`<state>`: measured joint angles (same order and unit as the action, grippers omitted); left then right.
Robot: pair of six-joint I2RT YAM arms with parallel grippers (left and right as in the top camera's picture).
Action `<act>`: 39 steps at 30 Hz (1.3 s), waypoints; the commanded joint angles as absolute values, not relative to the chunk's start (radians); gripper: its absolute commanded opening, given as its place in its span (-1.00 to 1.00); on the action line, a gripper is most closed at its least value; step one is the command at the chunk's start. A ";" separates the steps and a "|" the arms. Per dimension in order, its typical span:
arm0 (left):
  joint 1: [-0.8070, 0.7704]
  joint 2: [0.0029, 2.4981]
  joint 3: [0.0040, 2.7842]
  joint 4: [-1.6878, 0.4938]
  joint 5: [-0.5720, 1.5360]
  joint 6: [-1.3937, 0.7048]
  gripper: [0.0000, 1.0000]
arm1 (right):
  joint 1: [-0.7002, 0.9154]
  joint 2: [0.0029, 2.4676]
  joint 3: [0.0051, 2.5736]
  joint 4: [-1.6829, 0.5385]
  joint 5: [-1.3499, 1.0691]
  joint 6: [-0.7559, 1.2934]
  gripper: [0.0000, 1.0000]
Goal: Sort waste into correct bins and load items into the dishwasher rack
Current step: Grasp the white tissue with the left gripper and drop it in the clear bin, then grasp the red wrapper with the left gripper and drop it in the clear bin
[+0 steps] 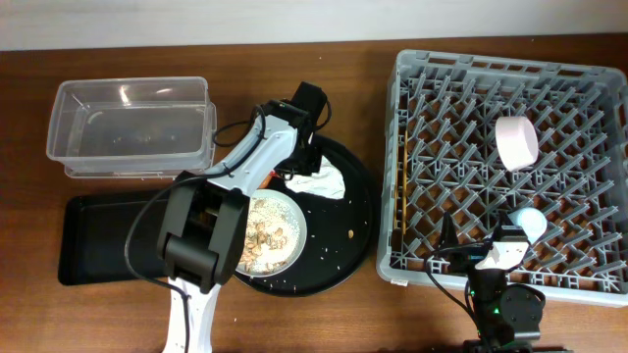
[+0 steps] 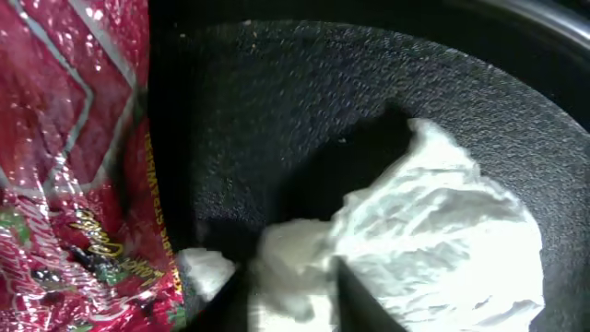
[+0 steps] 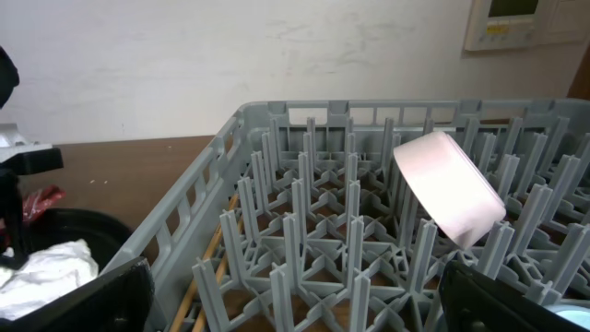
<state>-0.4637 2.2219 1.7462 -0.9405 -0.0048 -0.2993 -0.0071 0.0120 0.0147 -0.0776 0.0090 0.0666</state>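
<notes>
- The left jaws sat around the white napkin [image 2: 433, 231] on the round tray [image 2: 369, 83]; I could not tell if they squeezed.
- The right jaws were wide open at the rack [image 3: 184, 221] edge.

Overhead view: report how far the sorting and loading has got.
Done: the white bowl, blue cup and chopsticks are in the dishwasher rack. In hand: the left gripper is down at the napkin on the round tray; the right gripper, open, sits over the rack. Left: napkin, red wrapper, and the plate with its food scraps; both bins, clear tub and black tray, look empty.
</notes>
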 commanded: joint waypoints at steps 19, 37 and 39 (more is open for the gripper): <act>0.093 2.044 1.918 -0.931 -0.135 -0.293 0.60 | -0.014 0.006 0.006 -0.078 0.004 0.060 0.96; -0.342 2.271 1.766 -0.921 -0.086 -0.144 -0.49 | -0.014 0.006 0.006 -0.078 0.004 0.059 0.96; -0.342 2.266 1.805 -0.968 -0.083 -0.144 -0.57 | -0.014 0.006 0.006 -0.078 0.004 0.060 0.96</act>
